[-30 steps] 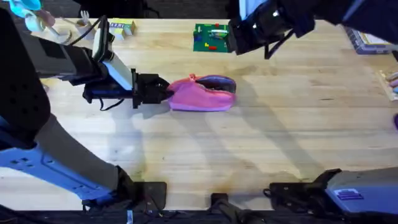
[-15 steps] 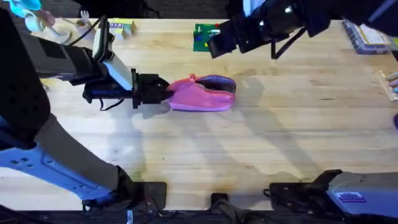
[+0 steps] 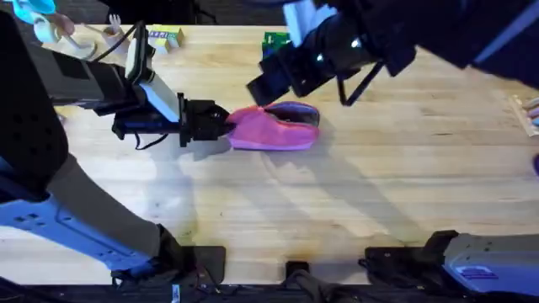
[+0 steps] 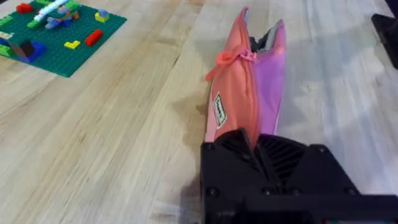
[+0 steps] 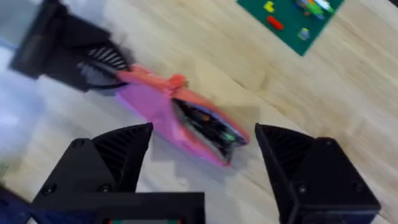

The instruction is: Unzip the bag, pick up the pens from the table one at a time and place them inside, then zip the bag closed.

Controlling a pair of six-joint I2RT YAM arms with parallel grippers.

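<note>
Your left tool [image 4: 258, 146] pinches the bag [image 3: 274, 126] end; your right tool [image 5: 202, 149], spread wide, hangs above, covering the green board [image 4: 53, 34] overhead; pens [image 5: 211, 124] blurred inside.

One bag [image 3: 274, 126], two hands

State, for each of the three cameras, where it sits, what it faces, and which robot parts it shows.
Overhead: above the table, looking down on both arms and the bag.
Left wrist: on the left arm, facing along the bag; its left gripper clamps the bag's end.
Right wrist: on the right arm, above the bag; its open right gripper frames it.
All share the bag.
</note>
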